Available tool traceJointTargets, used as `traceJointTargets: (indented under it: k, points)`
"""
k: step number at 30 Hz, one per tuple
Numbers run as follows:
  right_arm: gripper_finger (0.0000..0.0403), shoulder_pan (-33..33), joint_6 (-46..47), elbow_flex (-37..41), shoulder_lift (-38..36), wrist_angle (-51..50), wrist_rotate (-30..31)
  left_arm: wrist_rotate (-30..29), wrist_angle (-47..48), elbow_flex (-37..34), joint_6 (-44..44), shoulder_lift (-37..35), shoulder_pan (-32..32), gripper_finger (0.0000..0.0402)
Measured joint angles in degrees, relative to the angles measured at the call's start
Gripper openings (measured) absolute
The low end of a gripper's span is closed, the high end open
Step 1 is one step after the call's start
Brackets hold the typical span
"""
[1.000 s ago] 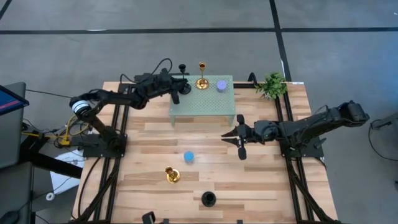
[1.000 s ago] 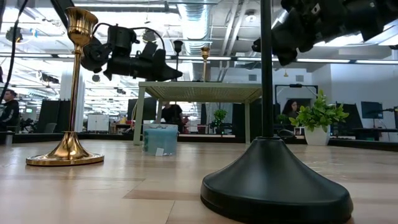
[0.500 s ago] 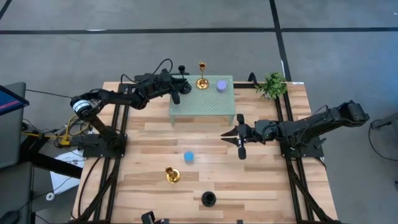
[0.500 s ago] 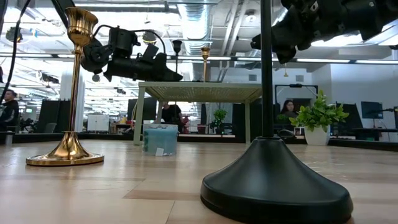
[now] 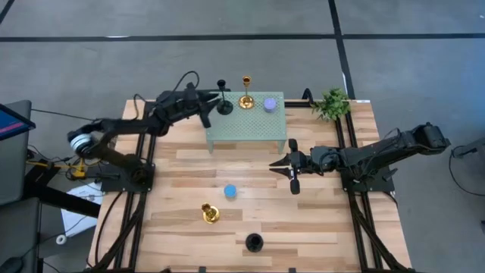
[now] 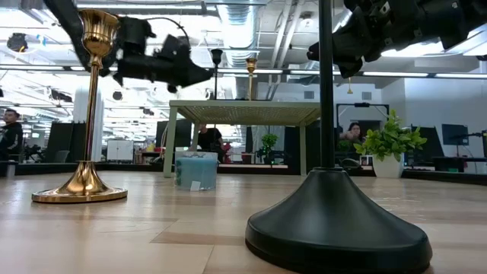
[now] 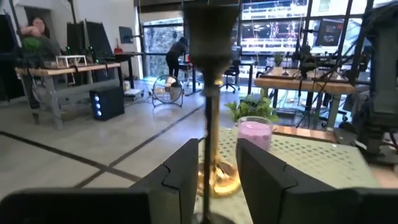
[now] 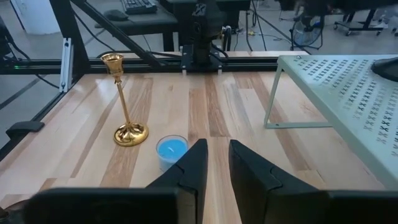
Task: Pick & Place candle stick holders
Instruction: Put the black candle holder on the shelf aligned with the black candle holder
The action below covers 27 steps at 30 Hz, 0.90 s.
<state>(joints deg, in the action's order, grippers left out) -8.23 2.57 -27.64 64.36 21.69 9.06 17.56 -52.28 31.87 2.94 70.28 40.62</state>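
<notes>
- Left gripper (image 5: 206, 111) is reaching level beside the perforated pale green stand (image 5: 246, 125), jaws narrowly apart, empty.
- Right gripper (image 5: 291, 168) is hovering mid-table, jaws narrowly apart.
- Showing: two slim gold candle holders (image 5: 245, 93), two black, one purple, one blue.

A blurred dark stem (image 7: 210, 106) stands between the parted jaws, gold holder (image 7: 219, 177) and purple cylinder (image 7: 255, 134) beyond.

Bright, even overhead light

Left arm (image 6: 152, 61) smears in low view; ceiling strips glare at twelve o'clock.

Grey floor (image 5: 91, 45) crossed by dark lines; beyond, desks (image 7: 68, 65), large windows (image 7: 273, 25), possibly exposed ceiling ducts (image 6: 236, 15).
</notes>
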Motion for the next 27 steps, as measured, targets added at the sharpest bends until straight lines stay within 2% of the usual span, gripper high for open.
traceJointTargets:
  k: [5, 7, 11, 14, 20, 23, 27]
  points:
    - [0.0058, 0.0, 0.0, 0.0, 0.0, 0.0, 0.0, 1.4, 12.3, -6.3, -0.7, -11.9, -0.1, 0.0101]
    - [0.0058, 0.0, 0.0, 0.0, 0.0, 0.0, 0.0, 6.4, 14.9, -9.3, -3.1, -16.6, -0.5, 0.0098]
    - [0.0058, 0.0, 0.0, 0.0, 0.0, 0.0, -0.2, 21.7, 15.1, -15.1, -9.0, -25.7, -2.7, 0.0088]
    - [0.0058, 0.0, 0.0, 0.0, 0.0, -0.1, -0.4, 27.6, 14.9, -17.6, -10.8, -31.9, -6.5, 0.0074]
    - [0.0058, 0.0, 0.0, 0.0, 0.0, 0.5, -4.8, 24.0, 14.7, -18.3, -9.7, -39.3, -16.6, 0.0040]
    - [0.0058, 0.0, 3.8, 0.0, 0.0, 0.8, -5.0, 22.7, 14.9, -18.3, -6.8, -39.5, -20.9, 0.0027]
    - [0.0058, -0.3, 8.0, 0.0, 0.6, 0.5, -10.6, 20.4, 15.9, -18.3, -3.6, -37.7, -26.1, 0.0012]
